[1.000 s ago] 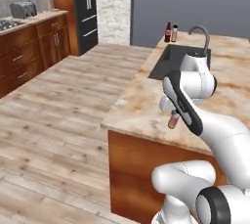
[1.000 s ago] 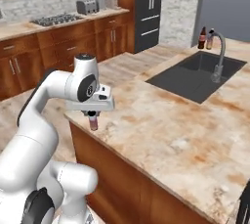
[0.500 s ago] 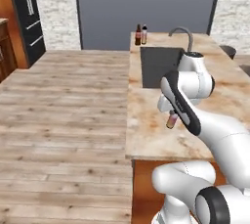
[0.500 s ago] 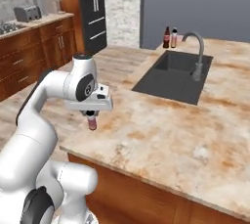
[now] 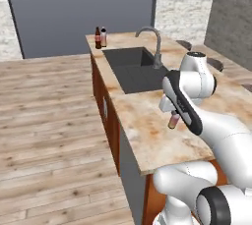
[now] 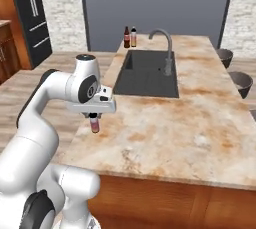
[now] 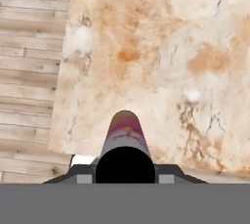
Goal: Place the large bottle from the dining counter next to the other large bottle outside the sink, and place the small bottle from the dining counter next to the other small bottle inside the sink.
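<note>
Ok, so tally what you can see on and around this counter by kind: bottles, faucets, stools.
Bottles: 3, a tall brown bottle, a pink-and-white bottle, and a small pink bottle in the pincer.
Faucets: 1, the grey faucet.
Stools: 3, the near stool, the middle stool and the far stool.
Total: 7.

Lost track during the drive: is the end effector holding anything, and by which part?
Yes. The end effector holds the small pink bottle by its top, at the dark cap; the body hangs upright below the fingers, above the counter.
</note>
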